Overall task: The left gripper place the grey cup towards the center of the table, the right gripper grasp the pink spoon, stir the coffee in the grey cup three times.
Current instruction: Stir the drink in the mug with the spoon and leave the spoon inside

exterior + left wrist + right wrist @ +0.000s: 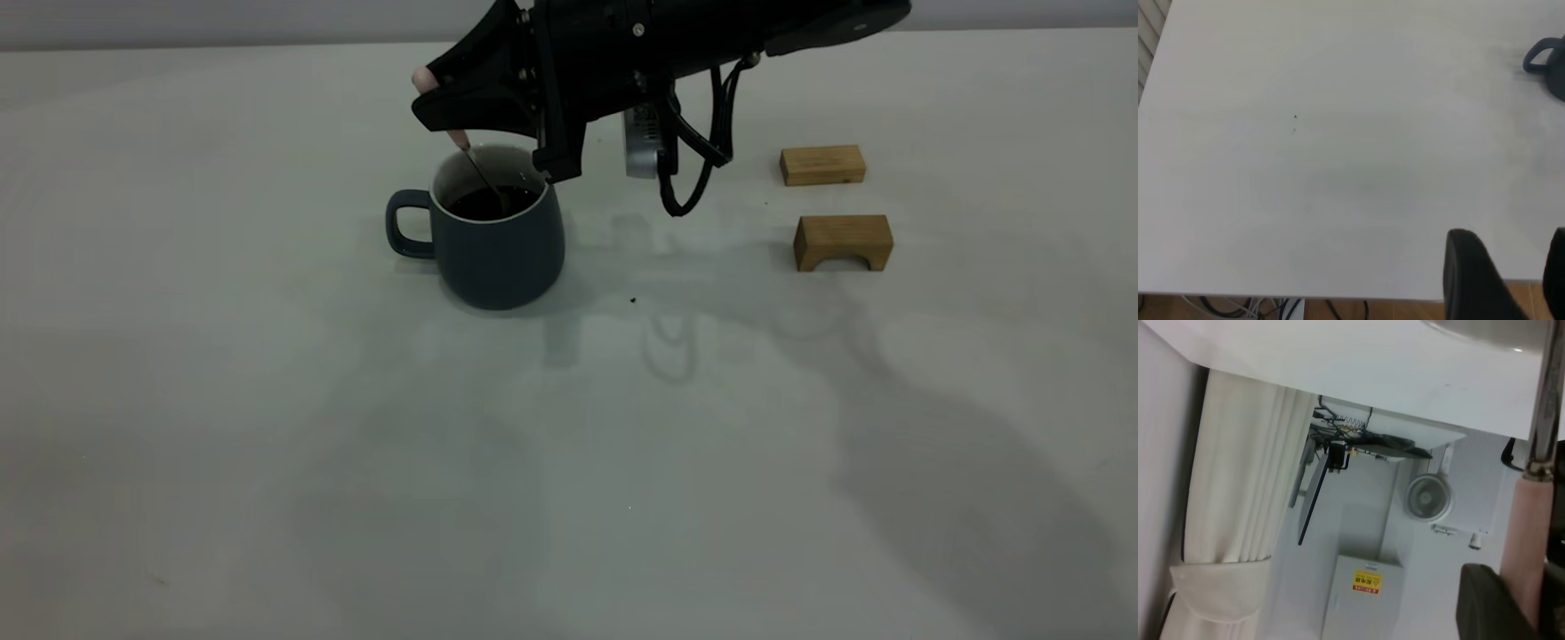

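The grey cup (498, 240) stands upright on the table (267, 400), a little left of centre, its handle pointing left. Dark coffee (487, 204) fills it. My right gripper (440, 107) hangs just above the cup's rim, shut on the handle of the pink spoon (458, 138). The spoon's metal shaft slants down into the coffee, which hides the bowl. In the right wrist view the pink spoon (1531, 540) sits clamped in the right gripper (1525, 593). My left gripper (1511, 267) is open and empty at the table's edge, far from the cup (1545, 57).
Two wooden blocks lie to the right of the cup: a plain block (822, 164) farther back and an arch-shaped block (843, 242) nearer. A small dark speck (633, 300) marks the table beside the cup. The table's front and left are bare.
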Available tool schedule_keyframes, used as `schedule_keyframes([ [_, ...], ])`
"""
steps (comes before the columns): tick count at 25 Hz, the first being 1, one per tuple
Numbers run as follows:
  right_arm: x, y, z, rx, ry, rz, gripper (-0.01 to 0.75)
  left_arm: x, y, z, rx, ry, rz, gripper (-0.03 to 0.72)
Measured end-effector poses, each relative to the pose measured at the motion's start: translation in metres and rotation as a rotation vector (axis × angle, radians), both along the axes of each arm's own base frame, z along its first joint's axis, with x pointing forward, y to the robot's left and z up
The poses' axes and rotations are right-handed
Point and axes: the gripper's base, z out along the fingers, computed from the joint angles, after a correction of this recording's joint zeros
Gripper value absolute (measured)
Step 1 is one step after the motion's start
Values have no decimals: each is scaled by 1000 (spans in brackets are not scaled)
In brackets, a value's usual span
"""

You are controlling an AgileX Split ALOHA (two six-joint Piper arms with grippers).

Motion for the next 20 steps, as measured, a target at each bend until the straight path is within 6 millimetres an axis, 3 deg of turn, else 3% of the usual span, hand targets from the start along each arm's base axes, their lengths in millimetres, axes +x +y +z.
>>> schedule_keyframes([
  [6,10,2,-7,18,39,-24,137,0,0,0,1,0,-1,342],
  [13,20,-29,-15,58,123,-33,137,0,0,0,1,0,-1,342],
  [20,8,-7,-13,95,244,-25,137,0,0,0,1,0,-1,342],
])
